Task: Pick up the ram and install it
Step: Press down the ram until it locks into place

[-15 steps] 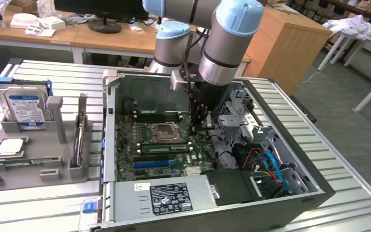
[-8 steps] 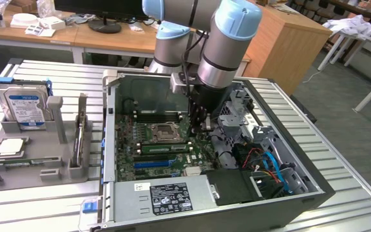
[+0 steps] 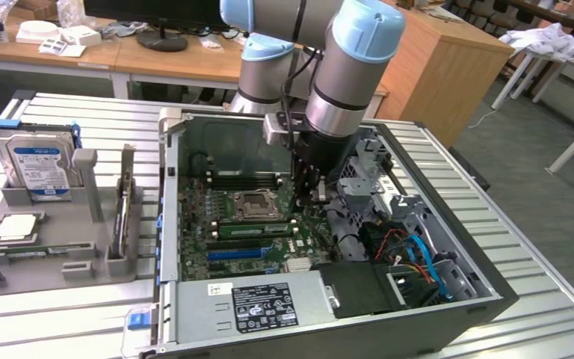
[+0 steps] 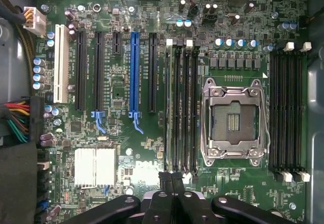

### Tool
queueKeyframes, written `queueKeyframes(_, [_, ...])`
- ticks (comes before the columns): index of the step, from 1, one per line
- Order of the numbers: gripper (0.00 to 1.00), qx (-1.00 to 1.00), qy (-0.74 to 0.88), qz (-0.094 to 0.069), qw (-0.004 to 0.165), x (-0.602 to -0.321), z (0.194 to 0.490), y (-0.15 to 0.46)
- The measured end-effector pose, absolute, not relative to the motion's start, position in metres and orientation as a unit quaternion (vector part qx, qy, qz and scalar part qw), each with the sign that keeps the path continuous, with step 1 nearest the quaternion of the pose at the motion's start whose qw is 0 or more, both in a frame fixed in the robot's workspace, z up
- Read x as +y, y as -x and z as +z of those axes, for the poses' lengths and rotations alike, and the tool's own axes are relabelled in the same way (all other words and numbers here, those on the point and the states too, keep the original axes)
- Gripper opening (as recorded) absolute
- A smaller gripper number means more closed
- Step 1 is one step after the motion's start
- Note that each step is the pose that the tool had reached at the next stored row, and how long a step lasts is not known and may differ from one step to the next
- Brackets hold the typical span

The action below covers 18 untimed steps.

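The ram [image 3: 252,228] shows as a long green stick lying along the black memory slots just in front of the CPU socket [image 3: 257,203] inside the open computer case. My gripper [image 3: 314,196] hangs over the motherboard at the exterior view's right end of that stick, fingers shut with nothing between them. In the wrist view the gripper [image 4: 172,177] stands shut at one end of the memory slots [image 4: 181,107] beside the CPU socket [image 4: 234,120]. Whether the stick is fully seated I cannot tell.
The case's walls [image 3: 167,194] ring the motherboard, with the power supply [image 3: 267,303] at the front and a drive cage with blue and orange cables [image 3: 417,258] on the exterior view's right. A grey fixture [image 3: 87,265] outside holds a blue-labelled hard drive [image 3: 39,161].
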<state>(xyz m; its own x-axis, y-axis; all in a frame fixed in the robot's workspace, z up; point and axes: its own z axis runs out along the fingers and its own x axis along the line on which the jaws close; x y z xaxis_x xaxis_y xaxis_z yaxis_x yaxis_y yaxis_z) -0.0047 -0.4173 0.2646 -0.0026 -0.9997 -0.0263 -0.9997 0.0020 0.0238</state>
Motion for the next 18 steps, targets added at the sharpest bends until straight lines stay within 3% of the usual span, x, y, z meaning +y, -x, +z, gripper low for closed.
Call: queueKeyframes(18, [0.11,0.709,0.705,0.019,0.0,-0.4173,0.2547,0.0019])
